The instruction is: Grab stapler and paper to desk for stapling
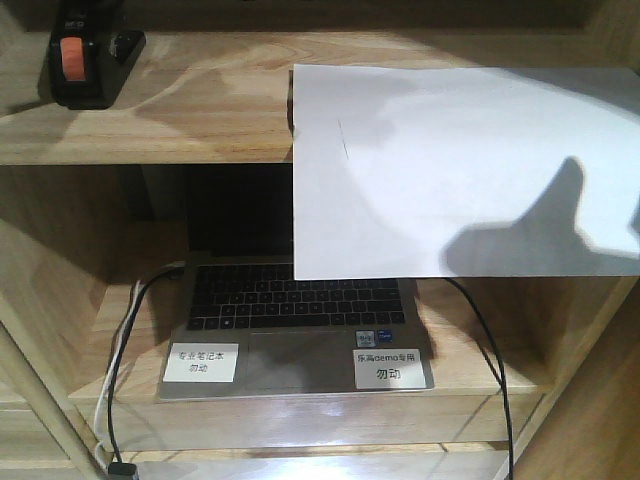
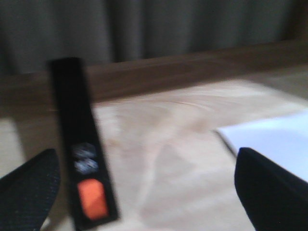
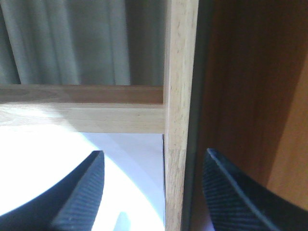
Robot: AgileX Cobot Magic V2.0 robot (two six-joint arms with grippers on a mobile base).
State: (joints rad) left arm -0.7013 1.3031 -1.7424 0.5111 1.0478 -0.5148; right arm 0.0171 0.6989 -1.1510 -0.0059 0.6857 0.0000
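Risking shoving the stapler [image 2: 82, 144], lying at the left end of the shelf [image 1: 200, 100], by holding the wide-open left tool [image 2: 145, 154] off-centre around it; risking striking the shelf's upright [image 3: 180, 72] by straddling it with the also wide right tool [image 3: 154, 153], knocking the overhanging paper [image 1: 460, 170] off the shelf's front edge.

On the lower shelf [image 1: 480, 375] in front of me an open grey laptop [image 1: 300, 300] sits, its dark screen reaching up behind the upper shelf [image 1: 180, 120]. Two white stickers with printed characters lie on its palm rest: a left label [image 1: 201, 362] and a right label [image 1: 387, 369]. A black cable [image 1: 158, 277] and a white cable [image 1: 100, 410] run down from its left side, and a second black cable [image 1: 508, 430] drops past its right. Behind the shelving I see a grey pleated curtain [image 3: 72, 43]. A pale wooden upright [image 3: 181, 72] stands close before me.
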